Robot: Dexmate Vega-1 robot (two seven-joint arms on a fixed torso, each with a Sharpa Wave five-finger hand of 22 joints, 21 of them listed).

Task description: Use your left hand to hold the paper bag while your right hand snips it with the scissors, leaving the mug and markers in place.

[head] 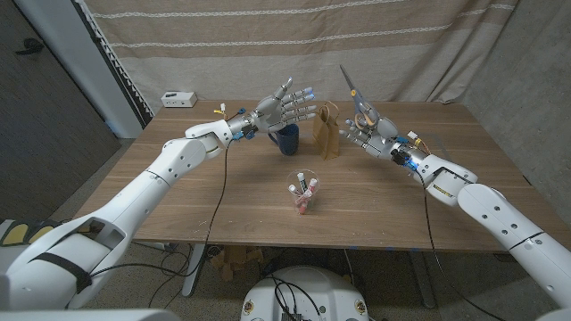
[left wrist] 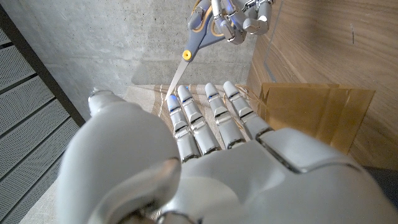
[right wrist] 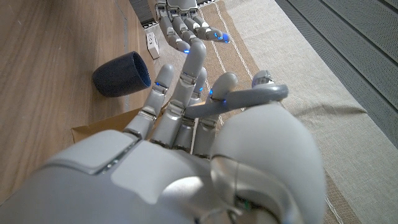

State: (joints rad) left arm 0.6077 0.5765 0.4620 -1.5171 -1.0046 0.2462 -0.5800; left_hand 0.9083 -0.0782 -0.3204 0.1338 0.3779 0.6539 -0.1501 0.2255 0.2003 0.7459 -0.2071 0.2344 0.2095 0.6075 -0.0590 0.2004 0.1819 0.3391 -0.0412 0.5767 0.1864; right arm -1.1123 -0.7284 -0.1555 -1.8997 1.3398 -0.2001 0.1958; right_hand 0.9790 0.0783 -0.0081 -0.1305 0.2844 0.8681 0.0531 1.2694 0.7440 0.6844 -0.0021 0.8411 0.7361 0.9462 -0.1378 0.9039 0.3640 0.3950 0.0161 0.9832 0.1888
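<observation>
A beige striped fabric curtain [head: 268, 45] hangs behind the rectangular wooden desk [head: 223, 209], a dark grey wall panel [head: 45, 98] at left, grey floor [head: 464, 276] below.

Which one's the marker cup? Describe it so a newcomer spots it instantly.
On the wooden table, look near the middle, nearer the robot than the dark blue mug and the brown paper bag. The marker cup stands alone there, clear, with markers inside.

Even, soft indoor light; faint shadows on the table [head: 223, 205]; near hands blur in wrist views.
</observation>
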